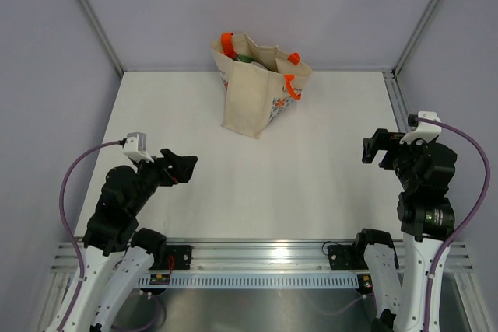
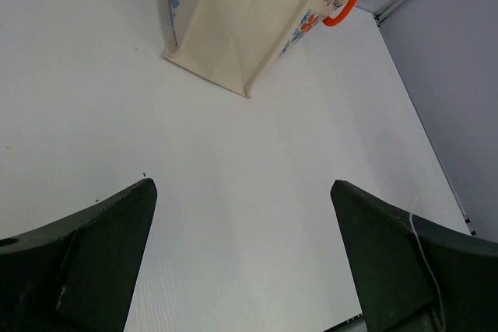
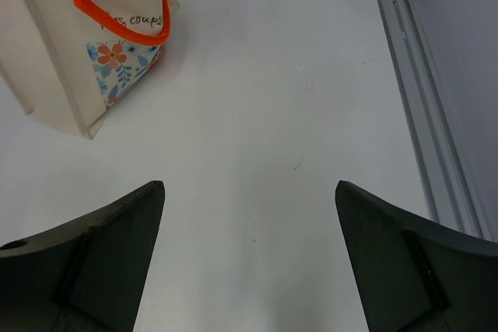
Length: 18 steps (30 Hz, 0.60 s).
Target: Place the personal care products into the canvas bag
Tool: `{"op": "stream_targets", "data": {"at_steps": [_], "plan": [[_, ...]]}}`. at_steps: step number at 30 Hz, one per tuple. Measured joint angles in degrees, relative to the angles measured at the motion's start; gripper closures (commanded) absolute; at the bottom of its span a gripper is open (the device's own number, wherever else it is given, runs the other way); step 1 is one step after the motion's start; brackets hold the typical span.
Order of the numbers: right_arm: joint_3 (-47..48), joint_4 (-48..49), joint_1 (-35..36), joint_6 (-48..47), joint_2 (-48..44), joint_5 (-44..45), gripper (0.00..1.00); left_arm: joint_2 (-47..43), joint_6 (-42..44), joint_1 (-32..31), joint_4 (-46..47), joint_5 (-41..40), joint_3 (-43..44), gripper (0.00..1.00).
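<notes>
Canvas bag (image 1: 257,95) upright at far centre of surface (image 1: 296,192). Beige, orange handles (image 3: 117,25). Side panel carries floral print (image 3: 117,68) in blue and orange. Above it black script, partly behind handle; readable part "coups". Green product (image 1: 244,58) shows in bag mouth; other contents hidden by bag walls.

Left tool (image 1: 180,167) raised over near-left surface, aimed toward bag, fingers spread wide, nothing between. Right tool (image 1: 376,148) at right side, facing left across surface, fingers likewise apart, empty. Both well apart from bag.

On the canvas bag (image 3: 47,60), script partly reads "coups".
</notes>
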Motion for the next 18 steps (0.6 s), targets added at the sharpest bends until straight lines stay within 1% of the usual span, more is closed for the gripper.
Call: {"op": "stream_targets", "data": {"at_steps": [10,18], "plan": [[-1.0,0.2,0.0,1.8,-0.3,1.3,0.01,-0.4,1.1,0.0,-1.7,0.1,0.9,0.01],[-1.0,0.3,0.0,3.1,-0.3,1.8,0.00,0.8,2.5,0.0,-2.7,0.3,3.8,0.01]]}}
